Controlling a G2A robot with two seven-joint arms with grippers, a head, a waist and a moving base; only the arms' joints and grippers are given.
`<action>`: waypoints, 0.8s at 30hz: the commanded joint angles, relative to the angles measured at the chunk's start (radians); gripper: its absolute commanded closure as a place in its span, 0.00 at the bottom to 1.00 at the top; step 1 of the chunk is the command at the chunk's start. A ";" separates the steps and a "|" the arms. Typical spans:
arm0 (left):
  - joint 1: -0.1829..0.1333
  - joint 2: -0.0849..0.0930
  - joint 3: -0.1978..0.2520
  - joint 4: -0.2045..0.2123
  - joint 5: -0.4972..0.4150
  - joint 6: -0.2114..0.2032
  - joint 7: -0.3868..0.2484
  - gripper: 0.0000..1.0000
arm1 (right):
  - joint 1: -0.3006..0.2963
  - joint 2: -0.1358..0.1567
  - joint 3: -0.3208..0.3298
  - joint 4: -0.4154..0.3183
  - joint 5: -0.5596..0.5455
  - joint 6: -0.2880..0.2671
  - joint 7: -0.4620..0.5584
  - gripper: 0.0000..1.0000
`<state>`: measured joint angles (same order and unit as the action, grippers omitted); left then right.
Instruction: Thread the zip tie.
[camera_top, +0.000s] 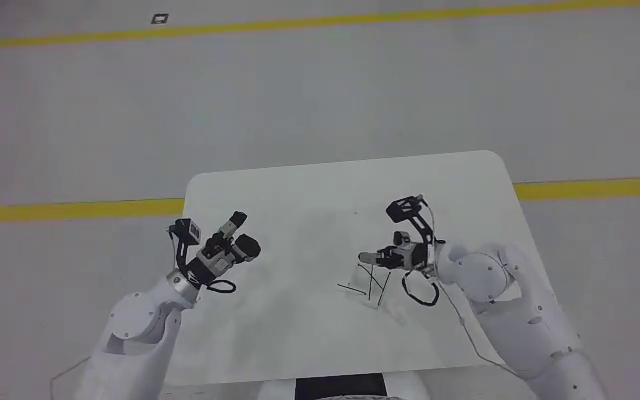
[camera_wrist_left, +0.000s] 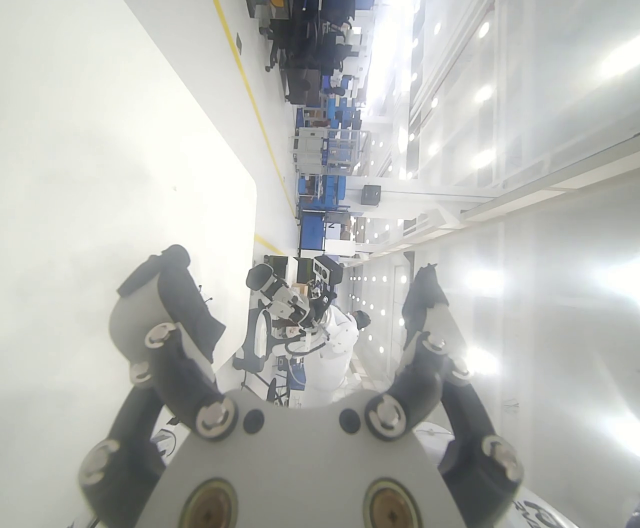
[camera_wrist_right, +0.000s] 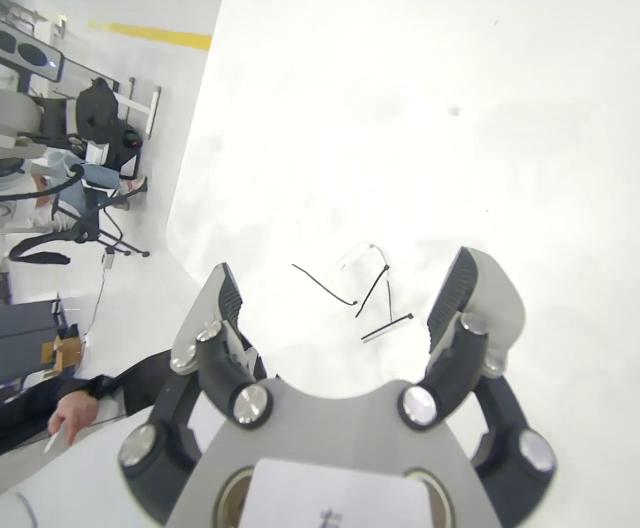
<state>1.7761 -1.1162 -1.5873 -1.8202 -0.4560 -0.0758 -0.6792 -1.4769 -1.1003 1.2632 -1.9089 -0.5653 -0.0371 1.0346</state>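
About halfway back on the worktop, right of its middle, the zip ties (camera_wrist_right: 372, 293) lie flat in a loose, crossed heap: thin black ones, and a pale strip (camera_wrist_right: 356, 254) I can barely make out. My right tool (camera_wrist_right: 344, 261) hangs just above them, spread wide and empty. Closing here, I think I could pinch two ties at once, or drag a crossed neighbour along. A tie this flat may also slide out from under my pads on the hard surface. Farther off, over the left edge, my left tool (camera_wrist_left: 297, 265) is also wide and empty, turned sideways and well apart from the heap. If either grip leaves the tie twisted, I expect the tail to miss the small head slot.
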 joint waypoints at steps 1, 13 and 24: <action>0.000 0.000 0.000 0.001 -0.003 -0.001 -0.002 0.00 | 0.006 0.000 -0.002 -0.002 0.065 -0.011 0.046 0.00; 0.000 0.000 0.000 0.001 -0.003 -0.001 -0.002 0.00 | 0.006 0.000 -0.002 -0.002 0.065 -0.011 0.046 0.00; 0.000 0.000 0.000 0.001 -0.003 -0.001 -0.002 0.00 | -0.001 0.003 -0.026 -0.066 0.015 0.061 0.076 0.00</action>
<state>1.7758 -1.1161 -1.5878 -1.8193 -0.4591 -0.0763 -0.6815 -1.4774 -1.0980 1.2411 -1.9570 -0.5357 -0.0011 1.0926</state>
